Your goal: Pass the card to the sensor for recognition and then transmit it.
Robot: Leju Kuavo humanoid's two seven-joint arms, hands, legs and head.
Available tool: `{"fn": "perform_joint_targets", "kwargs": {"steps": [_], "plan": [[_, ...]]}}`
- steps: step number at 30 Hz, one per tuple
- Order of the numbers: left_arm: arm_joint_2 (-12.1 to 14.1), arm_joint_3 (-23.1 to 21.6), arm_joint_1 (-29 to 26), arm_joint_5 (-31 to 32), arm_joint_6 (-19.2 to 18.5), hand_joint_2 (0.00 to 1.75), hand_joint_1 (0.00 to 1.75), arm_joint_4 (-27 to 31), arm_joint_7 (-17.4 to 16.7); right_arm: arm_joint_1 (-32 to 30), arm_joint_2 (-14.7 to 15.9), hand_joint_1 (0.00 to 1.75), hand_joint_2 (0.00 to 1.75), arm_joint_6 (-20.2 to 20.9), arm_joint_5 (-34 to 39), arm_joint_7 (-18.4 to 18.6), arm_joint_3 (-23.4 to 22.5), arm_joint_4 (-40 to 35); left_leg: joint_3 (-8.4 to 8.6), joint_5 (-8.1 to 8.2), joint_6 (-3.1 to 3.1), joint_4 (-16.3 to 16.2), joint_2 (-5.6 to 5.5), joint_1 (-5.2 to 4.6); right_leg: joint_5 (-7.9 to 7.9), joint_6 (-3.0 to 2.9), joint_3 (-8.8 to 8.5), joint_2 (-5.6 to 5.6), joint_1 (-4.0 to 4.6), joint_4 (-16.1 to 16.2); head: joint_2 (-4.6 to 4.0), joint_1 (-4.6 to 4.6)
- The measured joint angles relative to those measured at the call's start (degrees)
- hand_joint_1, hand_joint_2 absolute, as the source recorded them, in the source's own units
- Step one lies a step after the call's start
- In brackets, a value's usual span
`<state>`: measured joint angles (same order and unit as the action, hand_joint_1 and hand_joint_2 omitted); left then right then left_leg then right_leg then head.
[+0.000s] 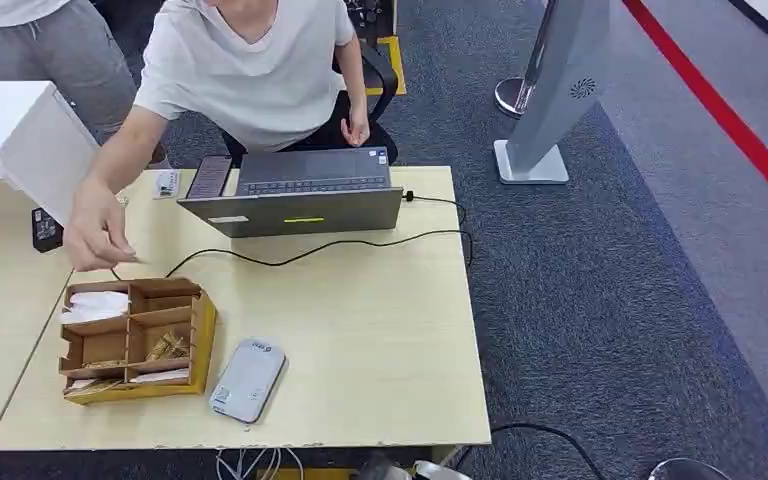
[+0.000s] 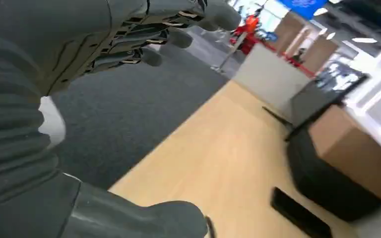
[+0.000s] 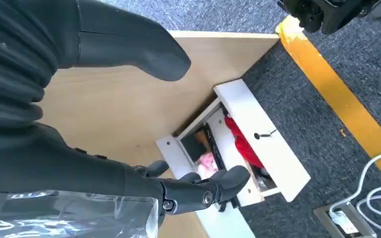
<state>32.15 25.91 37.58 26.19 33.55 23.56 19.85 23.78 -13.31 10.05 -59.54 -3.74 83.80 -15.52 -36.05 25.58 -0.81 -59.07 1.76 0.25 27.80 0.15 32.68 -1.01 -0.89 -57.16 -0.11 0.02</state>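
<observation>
Head view: pale wood surface [image 1: 380, 320]; divided cardboard box [image 1: 135, 340] holding white papers, brass bits; rounded grey sensor [image 1: 248, 380] just beside box; person's hand [image 1: 95, 232] above box, card not discernible.
Left wrist view: left robot hand [image 2: 144, 34] released, fingers spread.
Right wrist view: right robot hand [image 3: 178, 183] released, grasping nothing.

We see the head view evenly and brightly lit from overhead, with only soft, short shadows under the laptop [image 1: 295, 195] and the cardboard tray [image 1: 203, 330] on the bench [image 1: 380, 330]; the person's hand [image 1: 95, 235] there is smeared by motion. In the left wrist view the picture is blurred throughout, the far background blown out by white glare, and the left hand [image 2: 79, 59] looms dark and soft. The right wrist view is sharper, daylight-bright, with the right hand [image 3: 79, 148] dark in the foreground.
</observation>
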Motion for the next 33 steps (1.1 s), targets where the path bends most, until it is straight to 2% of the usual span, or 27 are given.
{"fn": "perform_joint_targets", "kwargs": {"steps": [2, 5, 8, 10, 14, 18, 20, 23, 26, 30, 33], "plan": [[1.6, 3.6, -3.4, -4.5, -2.4, 1.75, 0.00, -0.3, -1.1, 0.0, 0.0, 0.00, 1.75, -0.4, 0.9, 0.4, 0.0, 0.0, 0.10, 0.08, 0.11, 0.0, 0.15, -0.06, 0.00, -0.01, -0.03, -0.14, 0.00, 0.0, 0.00, 0.02], [2.6, 11.9, -9.9, -14.6, -8.6, 1.75, 0.00, -1.2, -1.5, -0.2, 0.2, 0.00, 1.75, -1.2, 2.1, 1.3, 0.0, 0.2, 0.25, 0.19, 0.23, 0.0, 0.54, -0.08, 0.00, -0.01, 0.05, -0.55, -0.02, 0.0, 0.00, -0.20], [2.3, 20.9, -17.9, -23.9, -14.6, 1.75, 0.00, -2.5, -2.8, -0.3, 0.2, 0.00, 1.75, -1.7, 2.8, 1.9, 0.0, 0.3, 0.25, 0.26, 0.28, 0.0, 0.57, -0.04, 0.07, -0.10, 0.05, -0.59, -0.02, 0.1, 0.00, -0.13], [1.2, 27.2, -22.7, -28.5, -16.6, 1.75, 0.00, -3.2, -3.0, -0.3, 0.3, 0.00, 1.75, -1.7, 3.0, 1.9, 0.0, 0.3, 0.25, 0.29, 0.29, 0.0, 0.62, -0.02, 0.09, -0.12, 0.23, -0.62, -0.03, 0.1, 0.00, -0.22], [-0.8, 33.8, -27.4, -29.2, -16.8, 1.75, 0.00, -4.4, -3.0, -0.3, 0.3, 0.00, 1.75, -1.7, 3.0, 1.9, 0.0, 0.3, 0.23, 0.31, 0.29, 0.0, 0.15, 0.07, 0.28, -0.12, 0.11, -0.10, 0.04, 0.1, 0.00, -0.13], [-1.3, 36.8, -28.9, -29.2, -16.3, 1.75, 0.00, -4.9, -3.5, -0.3, 0.3, 0.00, 1.75, -1.7, 3.0, 1.9, 0.0, 0.4, 0.24, 0.30, 0.30, 0.0, -0.05, 0.09, 0.27, -0.13, -0.02, 0.12, 0.10, 0.1, 0.00, -0.13], [-1.8, 37.8, -29.4, -30.0, -15.5, 1.75, 0.00, -5.1, -5.6, -0.3, 0.3, 0.00, 1.75, -1.1, 3.0, 1.9, 0.0, 0.3, 0.26, 0.29, 0.31, 0.0, -0.06, 0.12, 0.26, -0.13, -0.15, 0.14, 0.12, 0.1, 0.00, -0.13], [-5.2, 40.3, -30.7, -32.3, -15.4, 1.75, 0.00, -5.4, -6.0, -0.3, 0.3, 0.00, 1.75, -0.6, 3.0, 1.7, 0.0, 0.3, 0.33, 0.29, 0.31, 0.0, -0.06, -0.02, 0.25, -0.12, -0.17, 0.13, 0.07, 0.1, 0.00, -0.20], [-10.3, 42.2, -31.9, -32.9, -16.5, 1.75, 0.00, -6.2, -5.8, -0.2, 0.3, 0.00, 1.75, 0.4, 2.7, 1.2, 0.3, 0.3, 0.31, 0.29, 0.29, 0.0, -0.11, -0.01, 0.25, -0.11, -0.20, 0.14, 0.02, 0.2, 0.00, -0.15], [-17.8, 42.6, -32.5, -31.8, -24.8, 1.75, 0.00, -7.8, -7.3, 0.0, 0.1, 0.00, 1.75, 1.2, 2.1, -0.2, 1.2, 0.3, 0.31, 0.30, 0.26, 0.0, -0.43, -0.07, 0.26, -0.08, -0.22, 0.46, -0.03, 0.2, 0.00, -0.09], [-22.5, 42.4, -32.5, -29.0, -27.1, 1.75, 0.00, -8.9, -10.3, 0.2, 0.0, 0.00, 1.75, 1.2, 1.0, -1.8, 2.1, 0.0, 0.31, 0.30, 0.25, 0.0, -0.40, -0.08, 0.22, -0.02, -0.30, 0.48, -0.03, 0.2, 0.00, -0.13]]}}
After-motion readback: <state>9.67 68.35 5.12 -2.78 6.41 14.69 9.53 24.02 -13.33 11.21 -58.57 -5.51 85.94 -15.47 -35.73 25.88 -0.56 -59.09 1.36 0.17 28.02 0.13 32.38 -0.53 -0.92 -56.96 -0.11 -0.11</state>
